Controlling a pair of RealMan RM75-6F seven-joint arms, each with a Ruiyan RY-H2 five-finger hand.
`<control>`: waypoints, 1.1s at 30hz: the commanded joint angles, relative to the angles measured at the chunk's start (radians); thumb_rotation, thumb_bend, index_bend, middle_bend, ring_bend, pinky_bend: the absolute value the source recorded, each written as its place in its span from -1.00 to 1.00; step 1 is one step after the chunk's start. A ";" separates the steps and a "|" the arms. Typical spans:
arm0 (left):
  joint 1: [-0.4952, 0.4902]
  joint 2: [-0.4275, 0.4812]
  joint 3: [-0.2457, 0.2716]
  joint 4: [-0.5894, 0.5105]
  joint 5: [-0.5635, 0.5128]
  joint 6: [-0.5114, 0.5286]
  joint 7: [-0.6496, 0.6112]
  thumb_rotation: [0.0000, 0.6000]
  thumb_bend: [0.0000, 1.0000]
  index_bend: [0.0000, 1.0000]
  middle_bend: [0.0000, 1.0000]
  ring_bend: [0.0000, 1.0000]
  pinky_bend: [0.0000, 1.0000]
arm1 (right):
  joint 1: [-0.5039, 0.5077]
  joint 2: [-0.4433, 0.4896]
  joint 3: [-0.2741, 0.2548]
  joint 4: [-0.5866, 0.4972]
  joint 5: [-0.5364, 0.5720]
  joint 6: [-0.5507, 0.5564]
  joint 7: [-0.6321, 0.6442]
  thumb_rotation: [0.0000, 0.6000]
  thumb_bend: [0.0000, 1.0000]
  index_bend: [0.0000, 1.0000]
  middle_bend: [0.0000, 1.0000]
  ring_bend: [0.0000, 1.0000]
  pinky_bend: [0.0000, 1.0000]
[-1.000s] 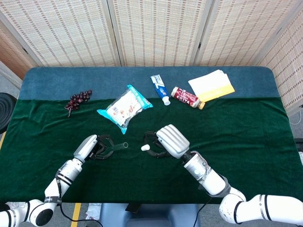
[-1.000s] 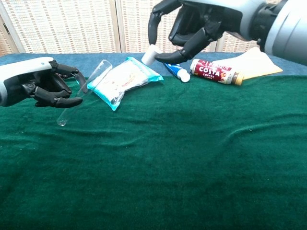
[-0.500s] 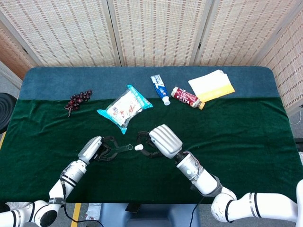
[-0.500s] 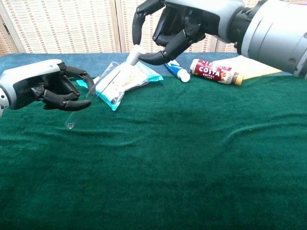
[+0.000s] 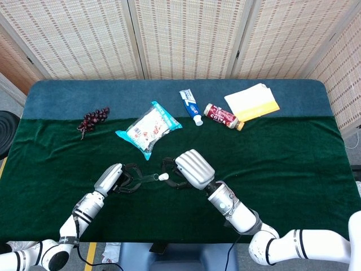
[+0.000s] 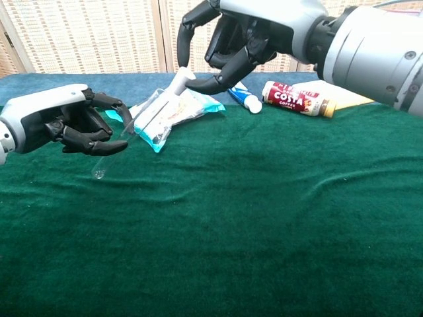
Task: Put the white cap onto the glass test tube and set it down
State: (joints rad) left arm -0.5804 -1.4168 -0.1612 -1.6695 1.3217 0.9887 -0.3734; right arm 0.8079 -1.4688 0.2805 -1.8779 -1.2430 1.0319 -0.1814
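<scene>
Left robot hand (image 6: 63, 125) sits on the left, dark fingers curled around the lower half of the glass test tube (image 6: 122, 142), holding it clear of the green tabletop (image 6: 264, 218). The tube's long axis slopes: closed round end down and to the left, open mouth up and to the right, aimed at the other hand. Right robot hand (image 6: 231, 43) hangs just to the right and a little higher, pinching the white cap (image 6: 182, 78) between thumb and a fingertip, its remaining fingers arched wide. So the cap lies up-slope from the tube's mouth, nearly on the tube's own line, and the closing move looks to me like a short push along that slope; the right hand is the one placed to make it.

From the chest view I read the tilt and height well, but the mouth merges with the snack packet (image 6: 168, 112) behind it, so I cannot tell whether cap and rim touch. Looking down in the head view, the left robot hand (image 5: 115, 179) and right robot hand (image 5: 189, 169) face each other, with the tube (image 5: 146, 178) running sideways straight toward the cap (image 5: 162, 176), the two very close or just meeting.
</scene>
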 commanded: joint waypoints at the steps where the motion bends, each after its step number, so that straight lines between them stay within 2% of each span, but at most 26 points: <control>1: 0.000 0.000 0.000 0.000 0.000 0.000 -0.003 1.00 -0.06 0.28 1.00 0.86 0.87 | 0.003 -0.002 -0.002 -0.001 0.001 0.000 -0.004 1.00 0.22 0.45 1.00 1.00 1.00; 33: -0.007 0.002 0.003 -0.010 0.001 -0.003 -0.001 1.00 -0.06 0.28 1.00 0.86 0.87 | 0.043 -0.050 0.001 0.031 0.027 0.007 -0.051 1.00 0.25 0.47 1.00 1.00 1.00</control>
State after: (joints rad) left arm -0.5877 -1.4152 -0.1586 -1.6791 1.3230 0.9858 -0.3748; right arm 0.8502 -1.5184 0.2811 -1.8471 -1.2154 1.0382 -0.2318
